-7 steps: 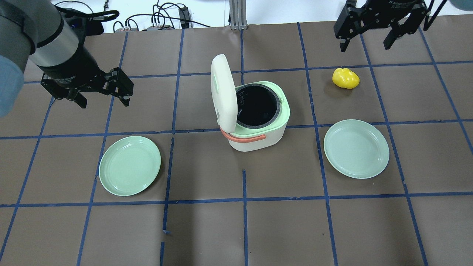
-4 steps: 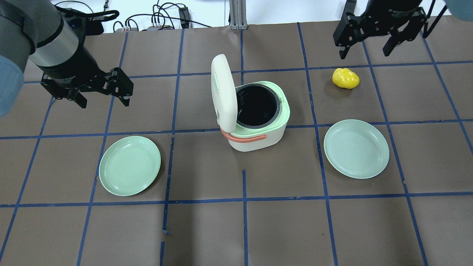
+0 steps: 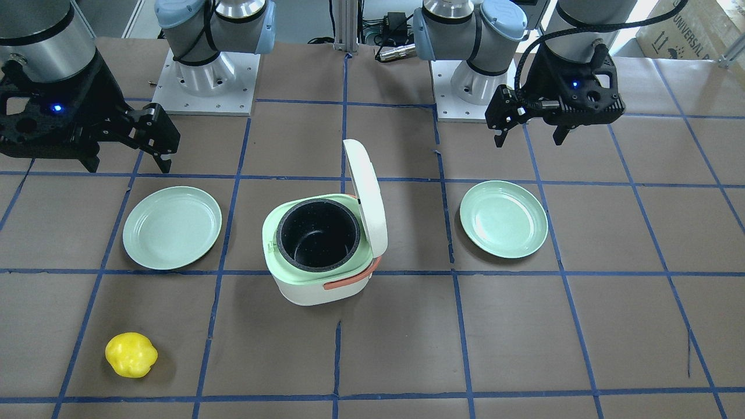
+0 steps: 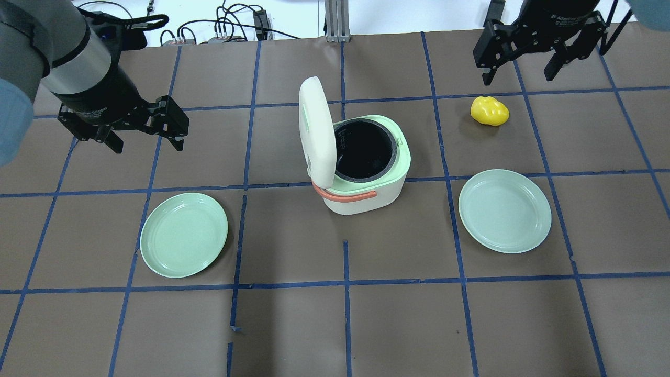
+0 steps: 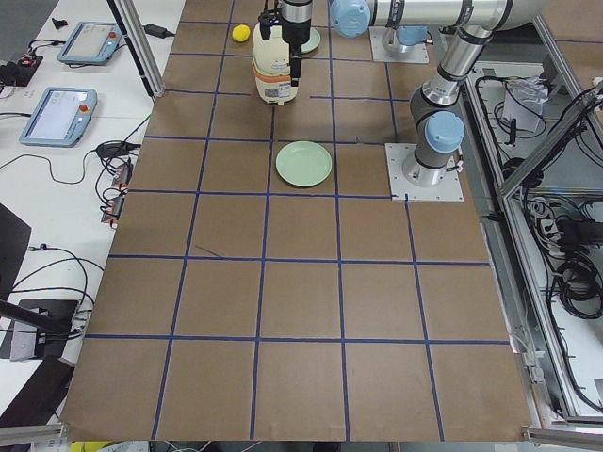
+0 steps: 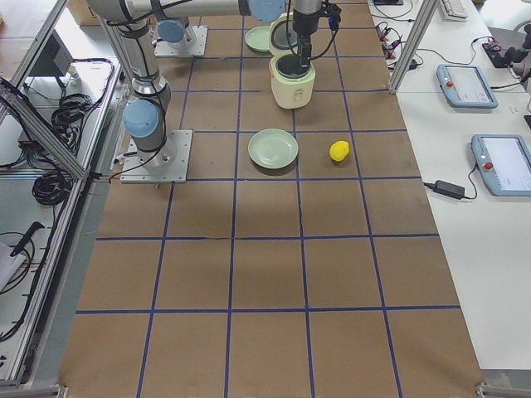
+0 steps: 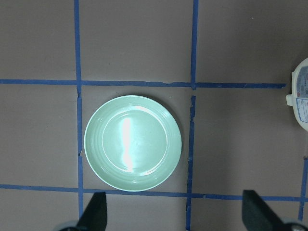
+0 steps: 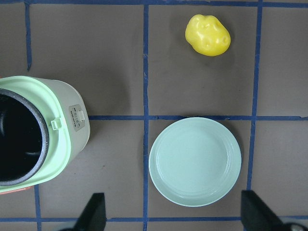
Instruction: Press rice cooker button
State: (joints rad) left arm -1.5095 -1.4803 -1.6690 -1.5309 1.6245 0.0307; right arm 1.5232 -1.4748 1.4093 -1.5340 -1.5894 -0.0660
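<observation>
The white rice cooker (image 4: 361,201) stands mid-table with its white lid (image 4: 316,131) swung up on its left side. Its mint rim, black pot (image 4: 364,152) and orange-pink handle (image 4: 345,195) show. It also shows in the front view (image 3: 317,291) and at the left edge of the right wrist view (image 8: 72,130), where a small grey panel (image 8: 75,118) faces my right gripper's side. My left gripper (image 4: 146,141) is open and empty, hovering far left of the cooker. My right gripper (image 4: 518,76) is open and empty, far right and behind it.
A mint plate (image 4: 183,234) lies front left, under my left gripper's camera (image 7: 132,143). A second mint plate (image 4: 504,210) lies front right. A yellow lumpy object (image 4: 489,110) lies right of the cooker, far below my right gripper. Blue tape lines cross the brown table cover.
My right gripper has shifted very slightly near the table's far right. My left gripper, the cooker and its lid have not moved.
</observation>
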